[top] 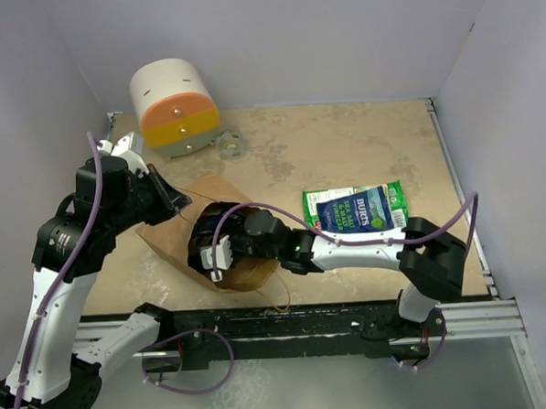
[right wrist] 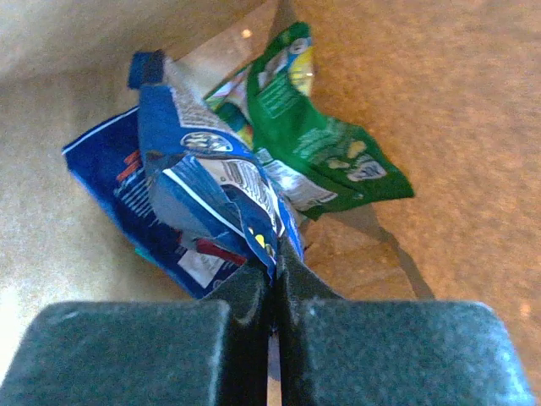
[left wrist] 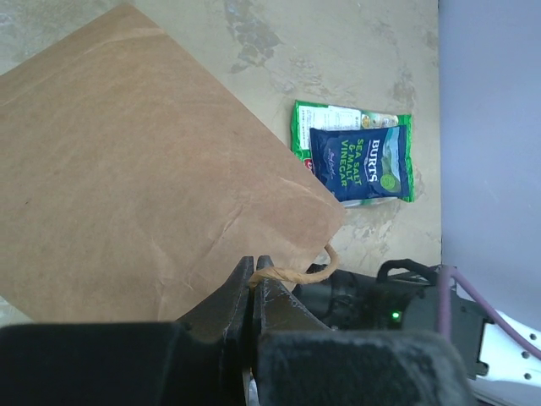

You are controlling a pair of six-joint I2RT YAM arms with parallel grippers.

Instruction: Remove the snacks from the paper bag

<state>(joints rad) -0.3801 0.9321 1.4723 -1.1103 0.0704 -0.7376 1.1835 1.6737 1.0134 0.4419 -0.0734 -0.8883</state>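
The brown paper bag lies on its side on the table, mouth toward the near edge. My left gripper is shut on its twisted paper handle at the bag's rim. My right gripper reaches inside the bag and is shut on the edge of a crumpled dark blue snack packet. Deeper in the bag a green packet lies, and another blue packet sits under the gripped one. Outside the bag, a dark blue packet rests on a green one on the table.
A white, orange and yellow cylinder lies at the back left, with a small grey ring beside it. Grey walls close in the table on three sides. A black rail runs along the near edge.
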